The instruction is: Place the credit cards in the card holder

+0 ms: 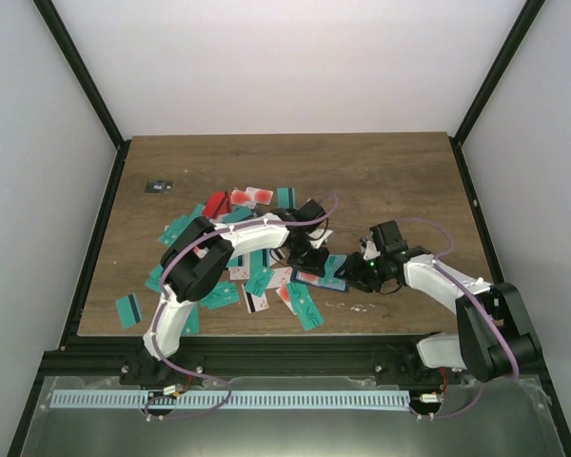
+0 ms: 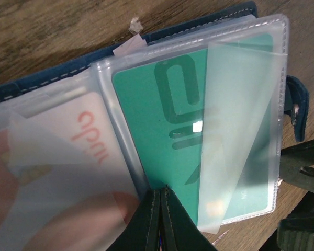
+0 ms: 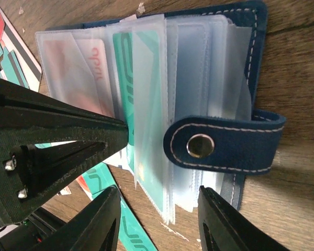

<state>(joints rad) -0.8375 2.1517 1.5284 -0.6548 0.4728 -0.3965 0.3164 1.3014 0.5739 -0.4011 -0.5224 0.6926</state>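
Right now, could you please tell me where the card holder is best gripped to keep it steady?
Probably the card holder by its navy cover edge beside the clasp strap, coming from the right gripper's side. The cover lies open and flat, firmer-looking than the loose clear sleeves, and the shut left gripper sits at the sleeves.

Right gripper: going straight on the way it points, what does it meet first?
Likely the card holder's clear sleeves, whose ends sit between the right gripper's fingers; the clasp tab lies just beyond. Its height above them is unclear.
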